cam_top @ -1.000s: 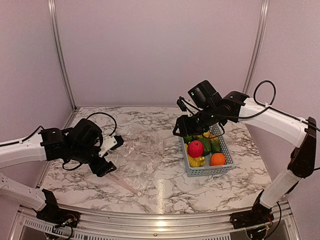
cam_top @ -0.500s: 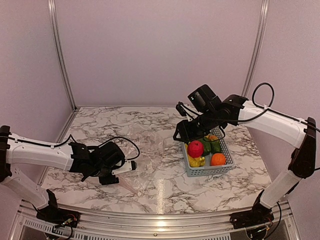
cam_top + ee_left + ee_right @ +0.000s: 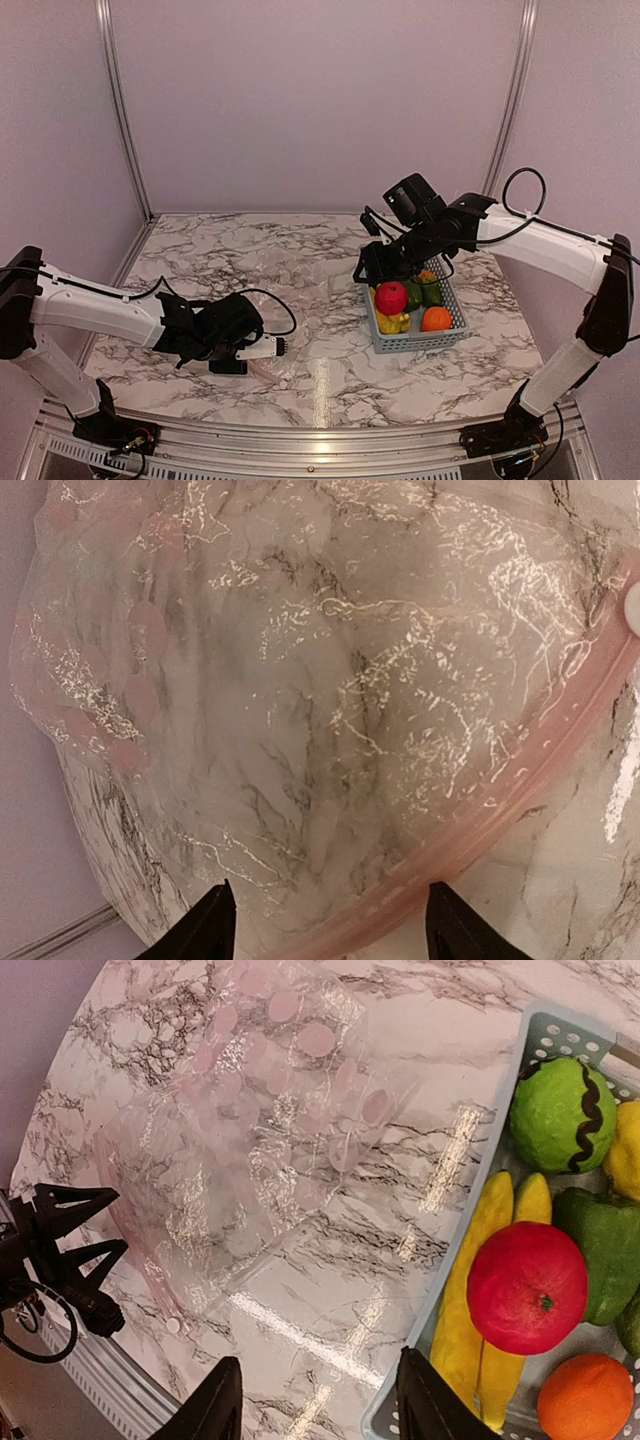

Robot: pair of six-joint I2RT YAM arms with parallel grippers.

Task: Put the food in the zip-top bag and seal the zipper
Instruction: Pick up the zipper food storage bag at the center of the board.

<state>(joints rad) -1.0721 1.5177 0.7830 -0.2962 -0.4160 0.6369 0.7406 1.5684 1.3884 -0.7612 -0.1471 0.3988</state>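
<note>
The clear zip-top bag [image 3: 290,300] lies flat on the marble, empty; it fills the left wrist view [image 3: 300,680]. Its pinkish zipper [image 3: 520,780] runs along the near edge. My left gripper [image 3: 272,348] is open and low over that edge, with the zipper [image 3: 400,890] between its fingertips [image 3: 212,928]. The food sits in the grey-blue basket [image 3: 415,343]: red ball [image 3: 527,1285], bananas [image 3: 470,1300], melon [image 3: 558,1110], green pepper [image 3: 605,1250], orange [image 3: 585,1400]. My right gripper [image 3: 372,272] is open and empty, above the basket's left rim [image 3: 480,1190].
The basket stands at the right middle of the marble table. The table's metal front rail [image 3: 320,440] runs in front of the left gripper. A yellow pepper [image 3: 625,1150] lies at the basket's far side. Purple walls enclose the back and sides.
My left arm has come almost straight down over the bag's near zipper edge. My right gripper has shifted slightly right, toward the basket.
</note>
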